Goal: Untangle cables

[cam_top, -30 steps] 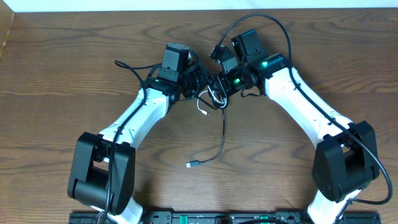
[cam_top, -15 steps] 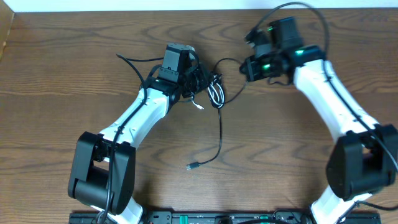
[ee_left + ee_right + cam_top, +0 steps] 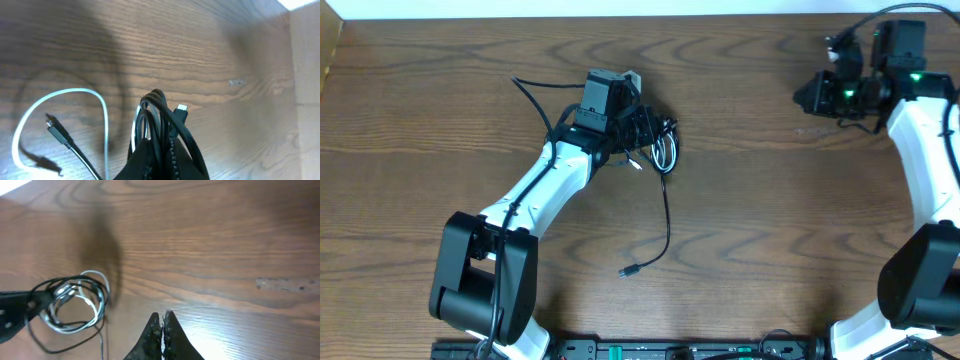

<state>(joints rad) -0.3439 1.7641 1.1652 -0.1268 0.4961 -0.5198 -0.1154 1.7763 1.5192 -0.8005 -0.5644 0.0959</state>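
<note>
Clamping the coiled black cable, white cable tangled in it mid-table, the left gripper could cinch the knot if pulled, while the right gripper hangs well apart, fingers together and empty.

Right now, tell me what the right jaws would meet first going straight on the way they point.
Most likely bare table: the shut right jaws aim at open wood. The coiled cables lie off to their left, outside that line. Jaw height above the wood is unclear.
</note>
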